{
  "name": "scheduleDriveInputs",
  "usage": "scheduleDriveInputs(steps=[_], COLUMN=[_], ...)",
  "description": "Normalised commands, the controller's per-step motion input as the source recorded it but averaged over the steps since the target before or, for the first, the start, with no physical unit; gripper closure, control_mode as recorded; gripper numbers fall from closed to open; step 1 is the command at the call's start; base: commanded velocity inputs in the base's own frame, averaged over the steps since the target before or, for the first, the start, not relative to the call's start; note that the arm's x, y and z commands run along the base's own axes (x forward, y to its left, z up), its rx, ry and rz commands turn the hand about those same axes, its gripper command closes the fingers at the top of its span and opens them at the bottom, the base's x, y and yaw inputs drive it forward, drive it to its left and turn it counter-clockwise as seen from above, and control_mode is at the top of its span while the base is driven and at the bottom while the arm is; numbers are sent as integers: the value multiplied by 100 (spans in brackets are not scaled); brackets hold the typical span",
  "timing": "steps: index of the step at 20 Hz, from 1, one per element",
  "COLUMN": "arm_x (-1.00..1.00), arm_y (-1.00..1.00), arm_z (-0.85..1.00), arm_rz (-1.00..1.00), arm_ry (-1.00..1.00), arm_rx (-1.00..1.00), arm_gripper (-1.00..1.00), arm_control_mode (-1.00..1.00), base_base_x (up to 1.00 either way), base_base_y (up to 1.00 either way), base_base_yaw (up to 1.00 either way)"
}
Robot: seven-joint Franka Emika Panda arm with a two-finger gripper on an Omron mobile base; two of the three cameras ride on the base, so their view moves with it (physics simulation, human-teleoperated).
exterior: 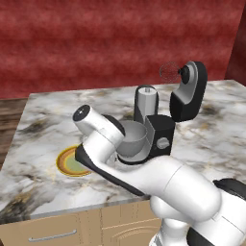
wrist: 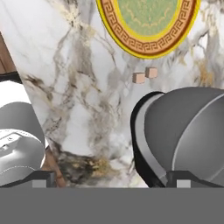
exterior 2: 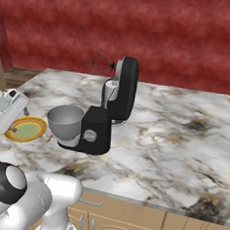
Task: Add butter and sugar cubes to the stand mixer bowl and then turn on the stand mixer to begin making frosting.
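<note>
Item: 2 tiny pale tan sugar cubes (wrist: 145,75), on marble counter (wrist: 83,87) between yellow-rimmed plate (wrist: 131,41) and deep grey metal mixer bowl (wrist: 188,131). Likely light, rigid, crumbly; pinch opposite flat faces. Gripper (wrist: 111,179) state: open, empty.

no readable text, no labels, no brands, no numbers

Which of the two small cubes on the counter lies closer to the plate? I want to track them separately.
In the hand view, the cube on the right sits nearer the yellow rim of the plate; the other cube lies beside it, nearer the mixer bowl.
</note>
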Motion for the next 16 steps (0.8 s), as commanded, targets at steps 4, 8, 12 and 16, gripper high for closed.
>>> scheduleDriveInputs(steps=[4, 8, 12, 16], arm_x=[-1, 0, 0, 4], arm_y=[-34, -1, 3, 10], arm_z=[-44, -45, -31, -15], arm_rz=[7, 4, 2, 0], arm_ry=[0, 0, 0, 0], arm_rx=[2, 0, 0, -2], arm_gripper=[-100, -100, -100, -100], arm_control_mode=[-100, -100, -100, -100], base_base_x=[0, 0, 0, 0], base_base_y=[0, 0, 0, 0], base_base_yaw=[0, 0, 0, 0])
